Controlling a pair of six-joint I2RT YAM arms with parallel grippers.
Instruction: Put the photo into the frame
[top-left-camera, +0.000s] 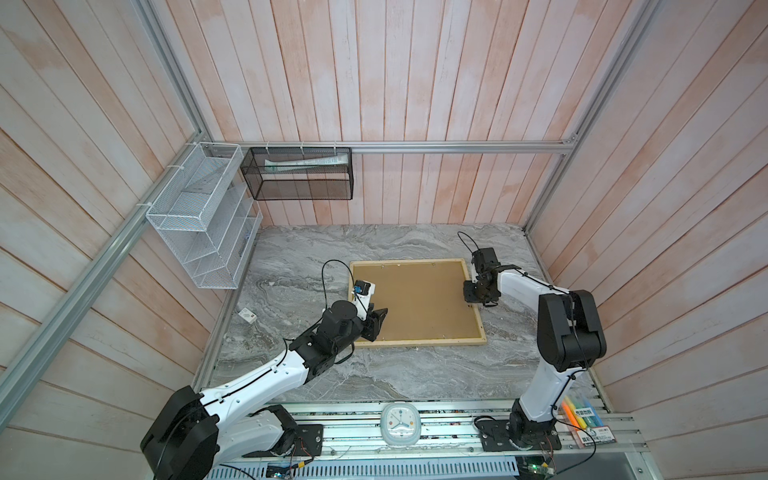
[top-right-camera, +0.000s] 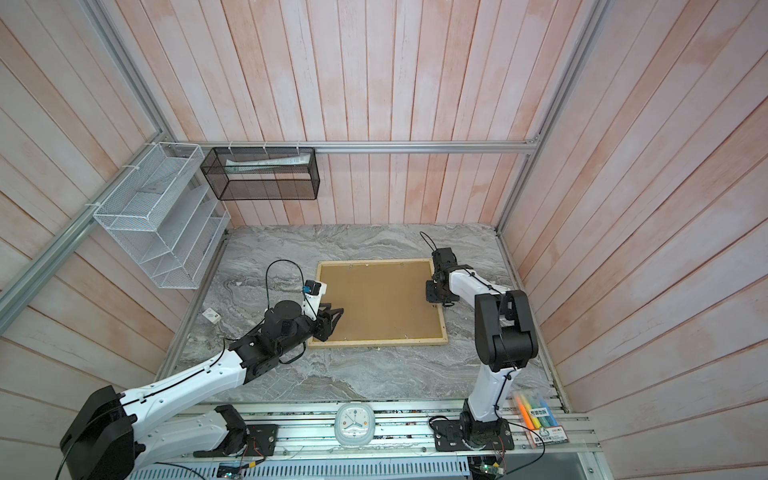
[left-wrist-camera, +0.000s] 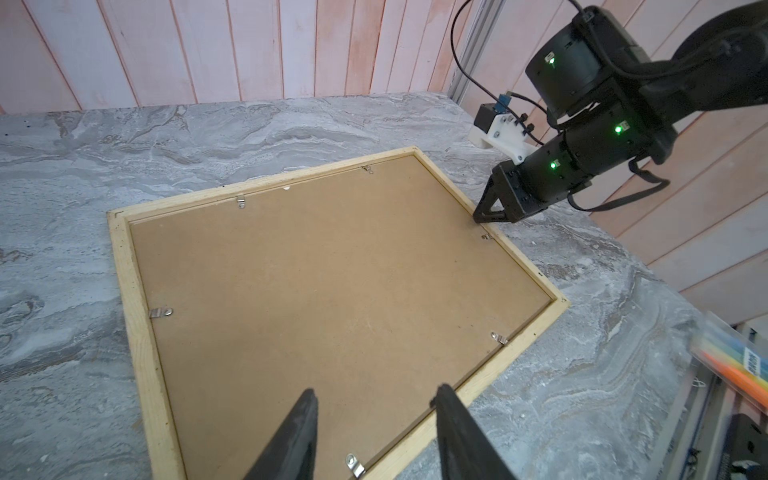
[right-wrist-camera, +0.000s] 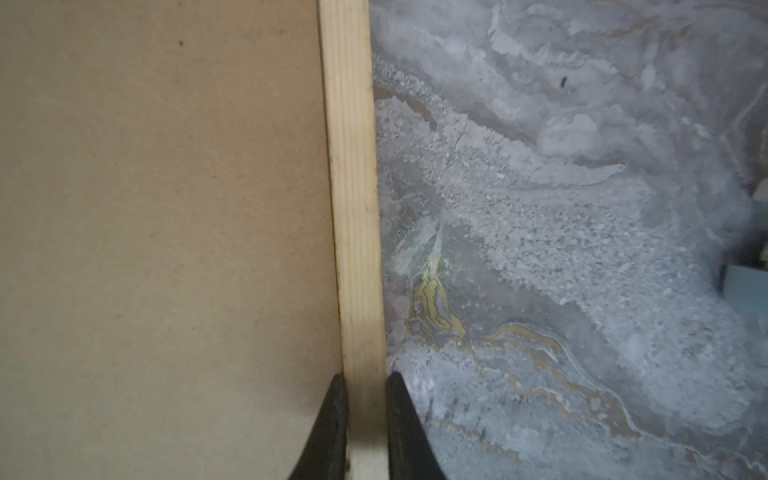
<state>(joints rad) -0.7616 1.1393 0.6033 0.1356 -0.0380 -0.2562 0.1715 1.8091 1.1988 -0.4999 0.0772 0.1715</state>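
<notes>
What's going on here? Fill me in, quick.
A pale wooden picture frame lies face down on the marble table, with its brown backing board set inside. The right gripper is closed on the frame's side strip nearest its arm. The left gripper is open above the backing board, near the frame's opposite side. No photo shows in any view.

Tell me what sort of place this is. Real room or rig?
Likely a robot test cell dressed as a room: aluminium rails edge plank walls, the left arm and right arm are bolted to a front rail, and a marble-look table holds a frame.
</notes>
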